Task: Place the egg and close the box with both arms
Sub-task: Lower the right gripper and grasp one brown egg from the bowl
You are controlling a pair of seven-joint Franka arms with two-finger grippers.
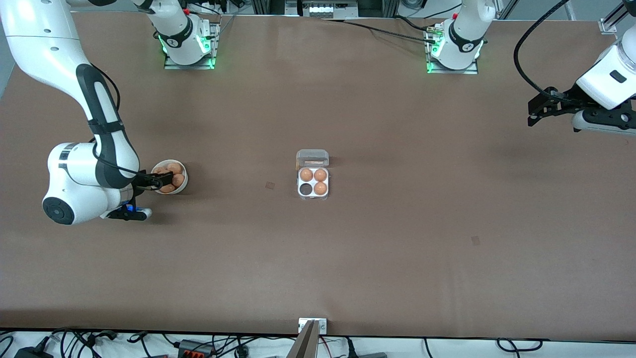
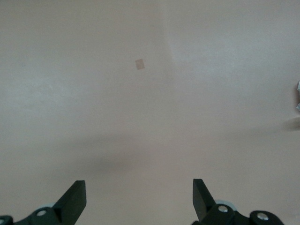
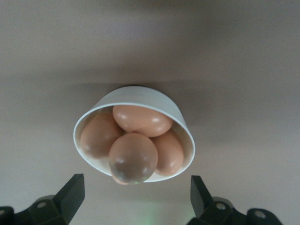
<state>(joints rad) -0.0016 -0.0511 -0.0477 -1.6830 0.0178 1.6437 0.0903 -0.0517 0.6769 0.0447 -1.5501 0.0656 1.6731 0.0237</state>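
The right claw (image 1: 166, 180) is wide open over the bowl (image 1: 183, 188) of eggs (image 3: 133, 157). The box (image 1: 313, 190) lid points to 12 o'clock. The left claw (image 2: 139, 199) waits, open and holding nothing.

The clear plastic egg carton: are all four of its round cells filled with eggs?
No, the clear plastic egg carton holds three orange-brown eggs; one cell is dark and empty.

Right pincer (image 1: 166, 180) over white bowl (image 1: 183, 186) of eggs, open box (image 1: 313, 182) mid-table holding three eggs, left pincer (image 1: 534, 115) waiting aloft
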